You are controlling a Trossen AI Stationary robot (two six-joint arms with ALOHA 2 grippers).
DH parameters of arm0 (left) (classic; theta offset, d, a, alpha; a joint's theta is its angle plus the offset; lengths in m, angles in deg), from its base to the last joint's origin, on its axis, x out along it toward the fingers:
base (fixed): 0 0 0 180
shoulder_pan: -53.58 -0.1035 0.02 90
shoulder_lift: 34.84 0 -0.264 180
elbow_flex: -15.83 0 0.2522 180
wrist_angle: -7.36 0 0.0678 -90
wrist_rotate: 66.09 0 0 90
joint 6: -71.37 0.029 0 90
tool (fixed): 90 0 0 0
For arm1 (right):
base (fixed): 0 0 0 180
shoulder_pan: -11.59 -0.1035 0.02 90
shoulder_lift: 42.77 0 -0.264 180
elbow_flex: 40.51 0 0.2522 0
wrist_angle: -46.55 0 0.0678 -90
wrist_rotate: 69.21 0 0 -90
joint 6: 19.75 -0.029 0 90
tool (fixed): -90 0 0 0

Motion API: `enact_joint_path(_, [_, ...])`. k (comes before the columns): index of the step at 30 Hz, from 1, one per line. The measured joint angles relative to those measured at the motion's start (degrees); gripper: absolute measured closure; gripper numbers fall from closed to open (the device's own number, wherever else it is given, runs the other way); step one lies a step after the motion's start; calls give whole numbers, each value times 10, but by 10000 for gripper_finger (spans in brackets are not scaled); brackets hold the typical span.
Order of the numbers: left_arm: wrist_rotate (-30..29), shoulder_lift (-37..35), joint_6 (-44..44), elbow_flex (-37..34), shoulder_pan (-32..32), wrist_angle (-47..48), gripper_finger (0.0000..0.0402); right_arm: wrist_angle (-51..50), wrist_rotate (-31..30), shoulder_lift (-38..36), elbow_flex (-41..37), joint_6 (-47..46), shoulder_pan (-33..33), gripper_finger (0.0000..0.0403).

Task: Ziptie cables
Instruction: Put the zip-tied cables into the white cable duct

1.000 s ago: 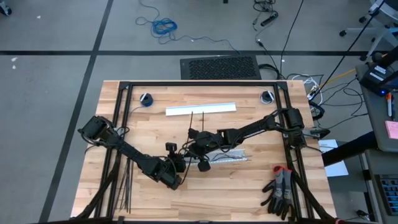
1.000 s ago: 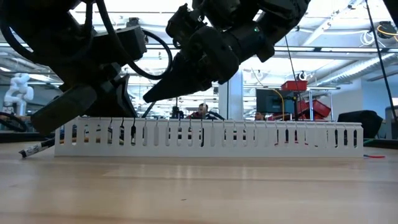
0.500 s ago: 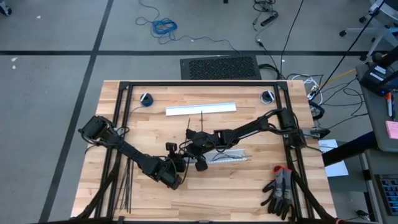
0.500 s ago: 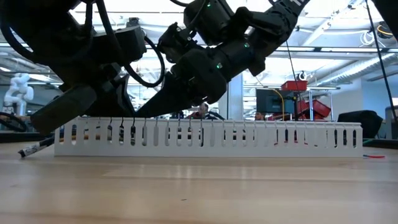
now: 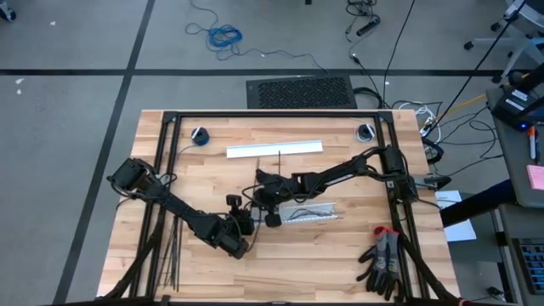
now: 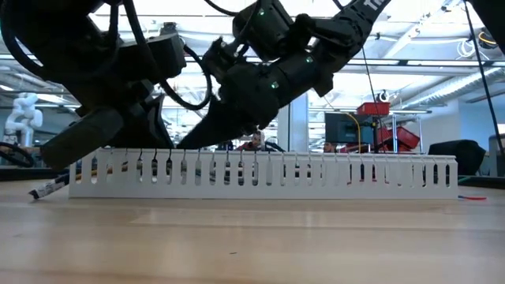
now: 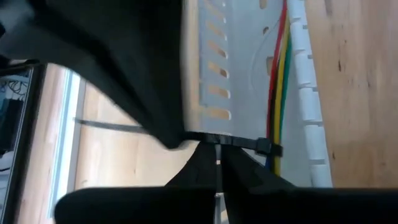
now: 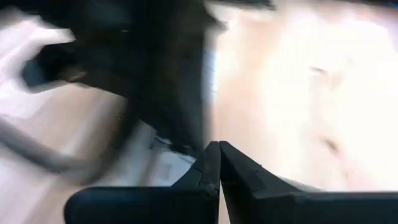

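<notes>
Ziptie tightening under way.
Left gripper [image 7: 217, 163] was clamped on ziptie [image 7: 233, 142] around cables [image 7: 277, 87]; closed right gripper [image 5: 260, 180] was seen shifted downward, suggesting tail-pulling.

The table [image 5: 340, 246] was pale wood laid in butcher-block strips, framed by black rails, and both arms were dark. The slotted channel [image 6: 355, 173] was white, and in the left wrist view the cables [image 7: 278, 81] lying in it ran red, yellow and green, crossed by a black ziptie [image 7: 239, 142]. A second white strip [image 5: 274, 149] lay toward the table's far edge, a pair of grey-and-black gloves with red cuffs [image 5: 382, 259] sat at the near right corner, and a blue cable [image 5: 225, 36] lay coiled on the grey floor.
</notes>
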Motion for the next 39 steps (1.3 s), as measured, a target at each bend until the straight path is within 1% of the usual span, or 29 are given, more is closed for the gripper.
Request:
enact_joint_path(2, [0, 0, 0, 0, 0, -1, 396, -25, -31, 2, -2, -8, 4, 403])
enact_joint_path(4, [0, 0, 0, 0, 0, -1, 396, -43, -46, 5, -5, -10, 7, 403])
enact_joint_path(8, [0, 0, 0, 0, 0, -1, 396, -46, -29, 2, -3, -8, 6, 403])
enact_joint_path(15, [0, 0, -2, 0, 0, -1, 396, -52, -30, 1, -3, -15, -1, 403])
enact_joint_path(19, [0, 0, -3, 0, 0, -1, 396, -58, -81, -12, -3, 1, -11, 403])
enact_joint_path(21, [0, 0, -2, 0, 0, -1, 396, -77, -110, -25, -3, 16, -17, 403])
enact_joint_path(24, [0, 0, 11, 0, 0, 3, 396, -120, -123, -50, -3, 43, -25, 403])
enact_joint_path(26, [1, 0, 27, 0, 0, 3, 396, -158, -119, -72, -3, 67, -31, 403])
enact_joint_path(30, [1, 0, 46, 0, -3, 3, 396, -209, -66, -107, -3, 108, -41, 402])
enact_joint_path(32, [3, 0, 46, 0, -5, 2, 396, -195, -33, -110, -3, 125, -47, 397])
enact_joint_path(34, [3, 0, 46, 0, -7, 2, 396, -174, -17, -107, -3, 140, -52, 388])
enact_joint_path(39, [3, 0, 42, 0, -8, 0, 396, -88, -18, -60, -3, 152, -52, 352])
